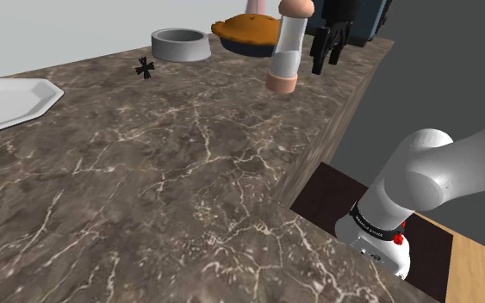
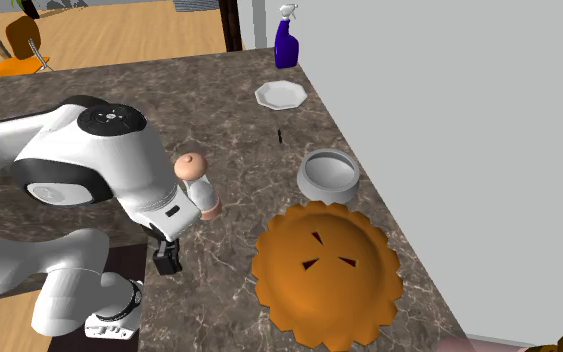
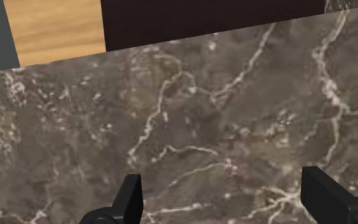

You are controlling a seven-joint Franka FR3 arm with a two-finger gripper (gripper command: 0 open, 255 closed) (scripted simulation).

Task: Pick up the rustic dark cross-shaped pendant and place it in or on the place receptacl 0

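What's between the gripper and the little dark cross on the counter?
A tall shaker stands between the gripper and the cross, near the gripper; otherwise bare counter, seen in the shoulder view.

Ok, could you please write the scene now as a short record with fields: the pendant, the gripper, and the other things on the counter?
surface: dark marbled counter
target: cross pendant, dark, standing upright on the counter, next to the grey bowl but apart from it
hand: gripper open, holding nothing, over the counter near its edge, beside the tall shaker, far from the cross pendant
possible receptacles: grey bowl; white plate
other things: pie; blue spray bottle
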